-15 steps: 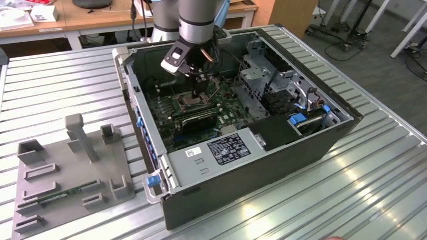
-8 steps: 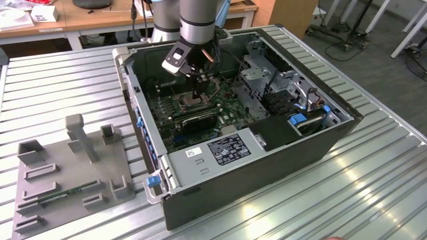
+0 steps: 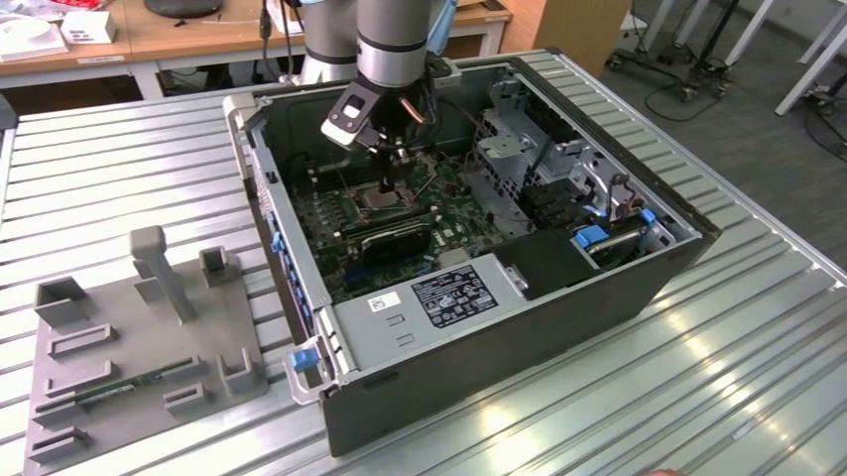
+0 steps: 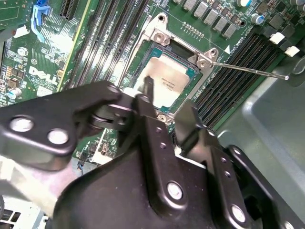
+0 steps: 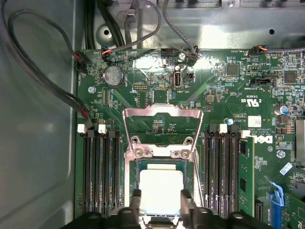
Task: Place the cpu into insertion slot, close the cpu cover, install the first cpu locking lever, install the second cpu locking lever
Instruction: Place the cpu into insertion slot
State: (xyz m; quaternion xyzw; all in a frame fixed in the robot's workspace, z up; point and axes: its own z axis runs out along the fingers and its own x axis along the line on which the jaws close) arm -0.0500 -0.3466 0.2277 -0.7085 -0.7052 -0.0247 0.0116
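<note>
The cpu (image 5: 161,188), a pale silver square, lies low in the insertion slot (image 5: 161,164) on the green board, also seen in the second wrist view as cpu (image 4: 167,82). My gripper (image 5: 161,200) reaches down into the open computer case (image 3: 636,288) and is closing on the cpu, one finger (image 5: 137,198) beside each of two opposite edges. The cpu cover (image 5: 162,125), a silver frame with a large window, stands swung back on its hinge, away from the slot. A thin wire locking lever (image 4: 250,70) sticks out free beside the slot. In the exterior view my gripper (image 3: 387,186) hangs over the slot (image 3: 385,206).
Long black memory slots (image 5: 101,176) flank the socket on both sides. Cables (image 5: 57,81) run along the case wall. A drive cage (image 3: 530,159) and power supply box (image 3: 437,293) crowd the case. A grey fixture tray (image 3: 133,347) lies on the ribbed metal table at the exterior view's left.
</note>
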